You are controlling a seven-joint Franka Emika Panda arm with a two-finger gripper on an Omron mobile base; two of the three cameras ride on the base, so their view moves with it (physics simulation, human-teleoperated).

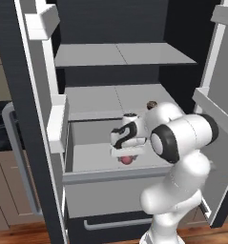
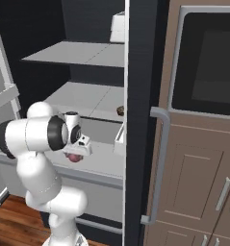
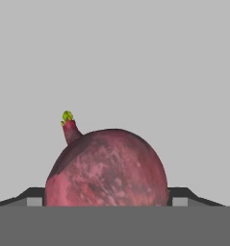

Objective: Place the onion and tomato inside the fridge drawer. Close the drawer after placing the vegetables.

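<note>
1. The fridge (image 1: 129, 55) is seen with both doors swung open, and 2 grey shelves are shown above the drawer level.
2. The fridge drawer (image 1: 110, 190) is pulled out toward the robot, so its light grey floor is exposed; closing it is judged to be left for the very end.
3. The claw (image 1: 127, 155) is held low over the open drawer, pointed down at its floor, as is seen from both base views.
4. The onion (image 3: 107, 168) is gripped between the 2 claw tips, which are pressed against its sides in the hand view, its short green-tipped stem pointed up and left there. It is also seen as a pinkish bulb under the hand (image 2: 75, 156), inside the drawer's outline but not yet set down, as far as can be judged.
5. A small dark brown ball (image 1: 151, 104) is left on the lower shelf behind the drawer.
6. The tomato cannot be found in these pictures, so it is judged that releasing the onion, fetching and placing the tomato, and shutting the drawer are all outstanding.
</note>
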